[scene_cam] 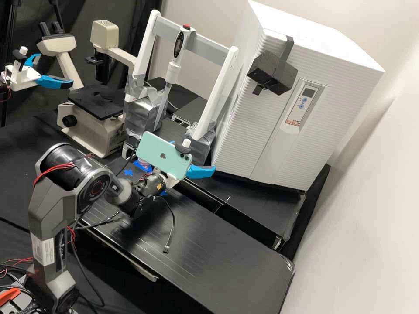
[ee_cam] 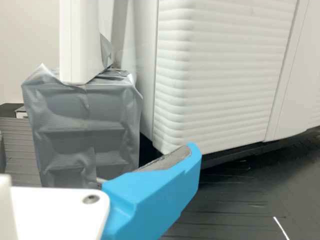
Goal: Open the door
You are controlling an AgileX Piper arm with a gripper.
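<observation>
The tool, its fingers spread and the grey pad bare, sits low and just off the front of the white cabinet. The door is the cabinet's ribbed front, apparently shut. I'd expect a stiff, fairly heavy panel, swinging smoothly once any seal lets go; its shallow ribs look slippery and poor to pinch. The dark block, high on the cabinet's front, seems the better hold: take it squarely and pull gently, since its strap might shift.
</observation>
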